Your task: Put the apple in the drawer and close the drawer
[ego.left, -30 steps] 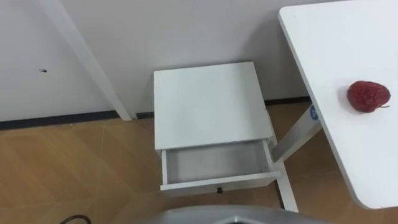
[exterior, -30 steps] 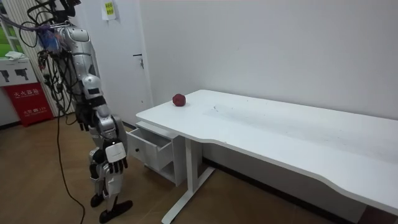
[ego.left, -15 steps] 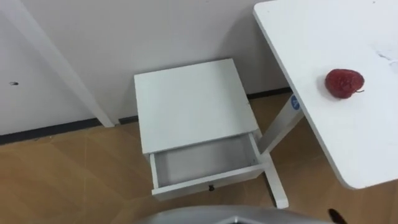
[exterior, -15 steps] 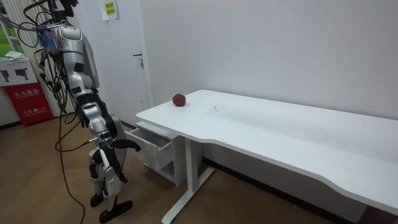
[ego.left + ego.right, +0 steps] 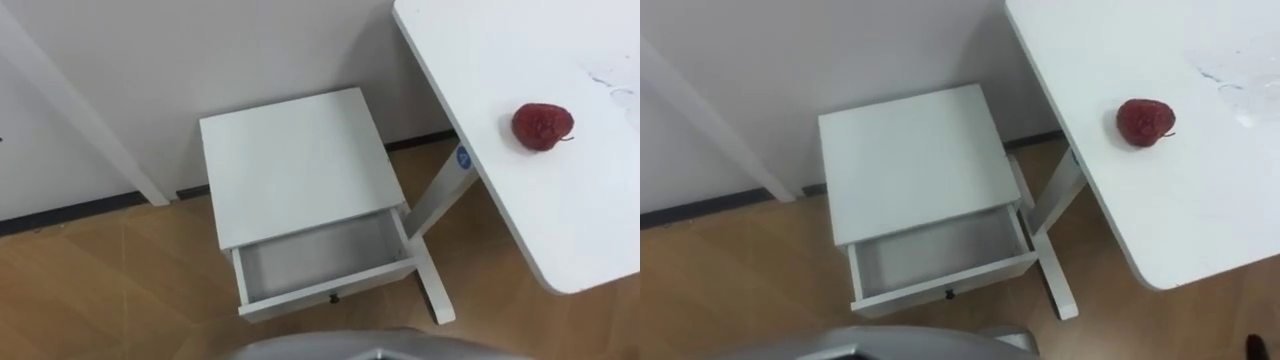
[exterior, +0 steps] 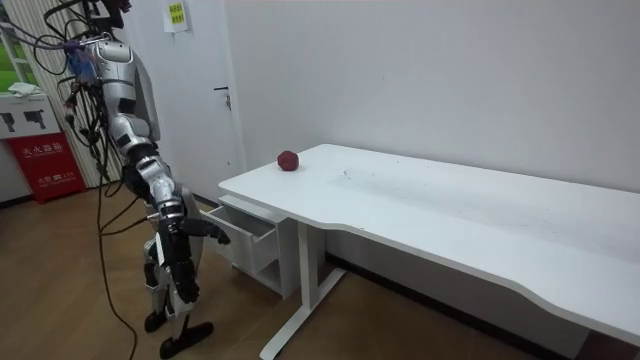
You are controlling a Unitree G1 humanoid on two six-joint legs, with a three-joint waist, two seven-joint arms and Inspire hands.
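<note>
A dark red apple [image 5: 541, 125] lies on the white table [image 5: 560, 220] near its left end, seen in the room view as the apple [image 6: 288, 161] by the table's far corner. Left of the table stands a small white cabinet [image 5: 295, 165] against the wall. Its drawer [image 5: 315, 262] is pulled open, and its inside is bare. I stand in front of the cabinet. My right hand [image 6: 212, 230] is held out forward at drawer height, out to the right of the drawer, fingers straight and holding nothing.
A white table leg [image 5: 432, 200] with its foot on the wooden floor stands right beside the cabinet. A slanted white beam [image 5: 80, 120] runs down the wall at the left. A red sign [image 6: 40, 155] leans at the room view's left.
My right arm has swung up from hanging at my side to being held out to the right of the drawer. The eye view has shifted, so the cabinet and apple sit further left. The apple has not moved.
</note>
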